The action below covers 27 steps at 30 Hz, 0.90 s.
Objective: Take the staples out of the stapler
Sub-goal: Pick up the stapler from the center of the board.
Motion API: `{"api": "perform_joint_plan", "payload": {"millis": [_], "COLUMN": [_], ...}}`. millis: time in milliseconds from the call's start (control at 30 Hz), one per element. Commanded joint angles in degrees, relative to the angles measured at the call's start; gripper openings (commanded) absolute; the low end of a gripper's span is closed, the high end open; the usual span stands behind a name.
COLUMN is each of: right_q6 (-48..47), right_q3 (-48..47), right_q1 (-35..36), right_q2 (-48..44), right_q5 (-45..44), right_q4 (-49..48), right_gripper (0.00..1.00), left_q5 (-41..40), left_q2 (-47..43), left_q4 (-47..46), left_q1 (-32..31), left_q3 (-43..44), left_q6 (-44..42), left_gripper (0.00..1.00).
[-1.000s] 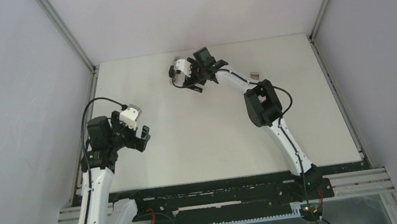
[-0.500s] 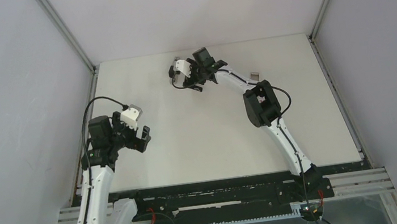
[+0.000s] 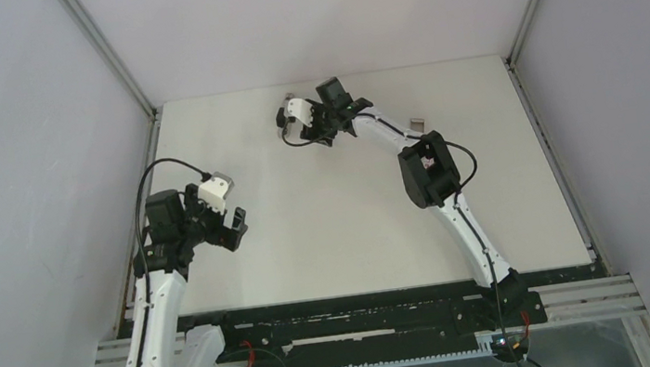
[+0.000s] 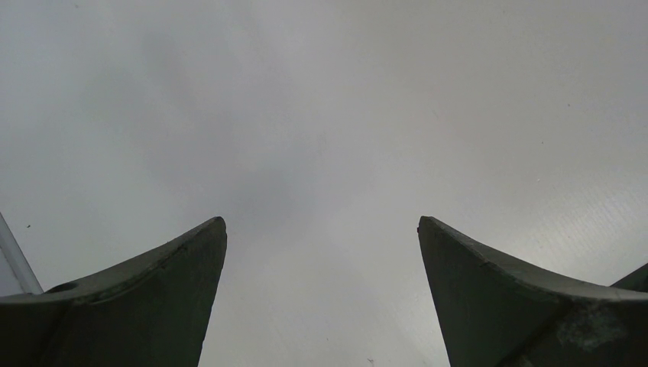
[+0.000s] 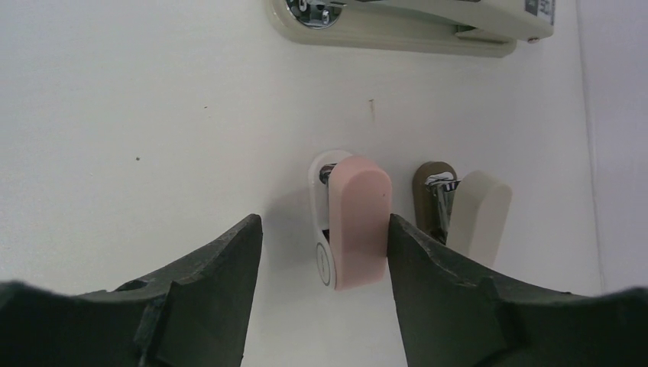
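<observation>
In the right wrist view the stapler (image 5: 413, 19) lies flat along the top edge, long and cream-coloured with a silvery metal end at its left. No staples show in any view. My right gripper (image 5: 325, 219) (image 3: 307, 129) reaches down to the far middle of the table, short of the stapler and open. Between its jaws stands a small pink-and-white clawed piece (image 5: 355, 222); the right finger is against its side and the left finger stands apart. My left gripper (image 4: 322, 220) (image 3: 228, 225) hovers wide open over bare table at the left.
A brown-and-cream clawed piece (image 5: 466, 214) stands just right of the pink one, partly behind the right finger. A small grey thing (image 3: 417, 123) lies on the table right of the right arm's forearm. The back wall is close on the right of the right wrist view.
The right gripper's jaws have narrowed around the pink piece. The left arm has not moved.
</observation>
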State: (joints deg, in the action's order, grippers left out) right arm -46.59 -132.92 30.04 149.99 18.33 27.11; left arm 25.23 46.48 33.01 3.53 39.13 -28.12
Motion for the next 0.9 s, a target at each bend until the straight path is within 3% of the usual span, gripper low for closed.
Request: {"api": "perform_joint_plan", "payload": {"millis": [0, 533, 867], "right_q6": [0.3, 4.7, 6.6], "right_q3": [-2.0, 1.0, 2.5], "right_q1": [0.1, -0.3, 0.2], "right_q2": [-0.3, -3.7, -6.9], "right_q5": [0.2, 1.9, 2.1], "right_q4": [-2.1, -5.4, -4.7], "right_gripper": [0.56, 0.33, 0.12], "left_q5": [0.6, 0.7, 0.8], "left_q2": [0.1, 0.4, 0.4], "left_q4": [-0.2, -0.1, -0.3], "left_q1": [0.3, 0.3, 0.3], "left_q3": [1.2, 1.2, 1.0], "left_q6": [-1.1, -1.2, -1.2], "left_gripper": [1.0, 1.0, 1.0]}}
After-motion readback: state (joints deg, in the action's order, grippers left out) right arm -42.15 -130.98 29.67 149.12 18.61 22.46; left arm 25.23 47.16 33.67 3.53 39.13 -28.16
